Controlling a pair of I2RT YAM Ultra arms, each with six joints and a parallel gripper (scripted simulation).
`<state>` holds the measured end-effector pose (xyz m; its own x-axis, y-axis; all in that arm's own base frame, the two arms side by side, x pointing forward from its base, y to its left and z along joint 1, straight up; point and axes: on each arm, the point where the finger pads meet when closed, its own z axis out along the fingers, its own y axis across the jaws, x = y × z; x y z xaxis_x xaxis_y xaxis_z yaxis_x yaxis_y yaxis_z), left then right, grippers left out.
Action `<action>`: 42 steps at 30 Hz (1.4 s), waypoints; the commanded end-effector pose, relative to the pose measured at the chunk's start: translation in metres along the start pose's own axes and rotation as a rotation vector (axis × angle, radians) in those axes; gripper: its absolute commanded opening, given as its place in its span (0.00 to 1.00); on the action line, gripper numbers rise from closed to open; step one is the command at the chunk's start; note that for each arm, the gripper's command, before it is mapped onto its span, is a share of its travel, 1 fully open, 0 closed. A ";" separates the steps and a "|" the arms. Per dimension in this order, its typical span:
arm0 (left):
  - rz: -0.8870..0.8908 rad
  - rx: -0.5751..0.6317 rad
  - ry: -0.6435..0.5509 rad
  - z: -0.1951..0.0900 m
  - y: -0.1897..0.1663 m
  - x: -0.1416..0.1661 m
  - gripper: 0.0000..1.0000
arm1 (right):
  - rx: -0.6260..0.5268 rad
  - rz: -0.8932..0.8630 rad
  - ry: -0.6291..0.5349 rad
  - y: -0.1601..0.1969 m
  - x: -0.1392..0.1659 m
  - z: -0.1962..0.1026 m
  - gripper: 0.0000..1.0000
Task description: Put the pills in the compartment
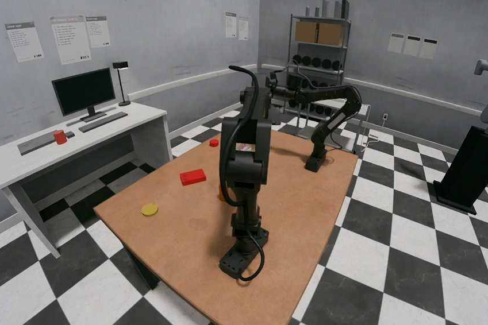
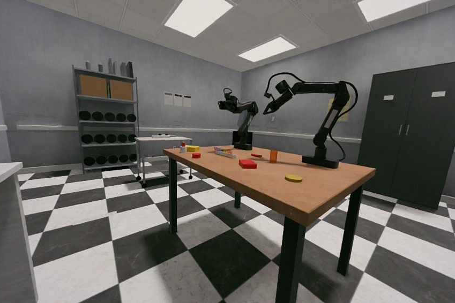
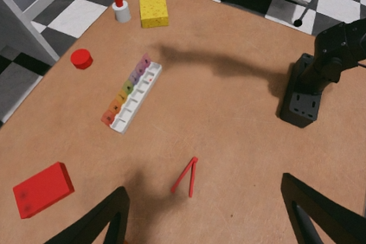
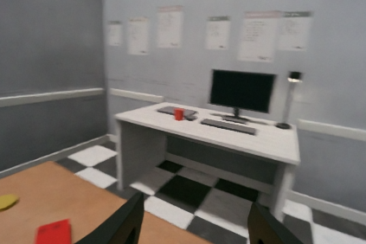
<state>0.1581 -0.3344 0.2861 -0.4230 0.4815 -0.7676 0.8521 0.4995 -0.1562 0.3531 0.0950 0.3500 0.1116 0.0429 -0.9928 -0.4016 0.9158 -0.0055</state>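
Observation:
The pill organizer lies on the table, its coloured lids standing open along one side. In the left wrist view a tiny red spot, likely a pill, shows in the second compartment from the far end; the lid letters are too blurred to read. The orange cup stands upright; its inside is hidden. Red tweezers lie between the cup and the organizer. My left gripper is open and empty, high above the table. My right gripper is partly open and empty, raised and facing the desk.
A red box and a yellow disc lie on the table. A red cap, a yellow sponge and a white bottle are near the far end.

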 end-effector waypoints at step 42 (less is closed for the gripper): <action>0.002 0.006 -0.030 -0.006 -0.003 -0.010 1.00 | 0.269 0.035 0.884 -0.019 0.130 -0.026 1.00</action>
<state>0.1581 -0.3344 0.2861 -0.4230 0.4815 -0.7676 0.8521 0.4995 -0.1562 0.3581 0.0703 0.2431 -0.5789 -0.1456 -0.8023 -0.1722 0.9836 -0.0542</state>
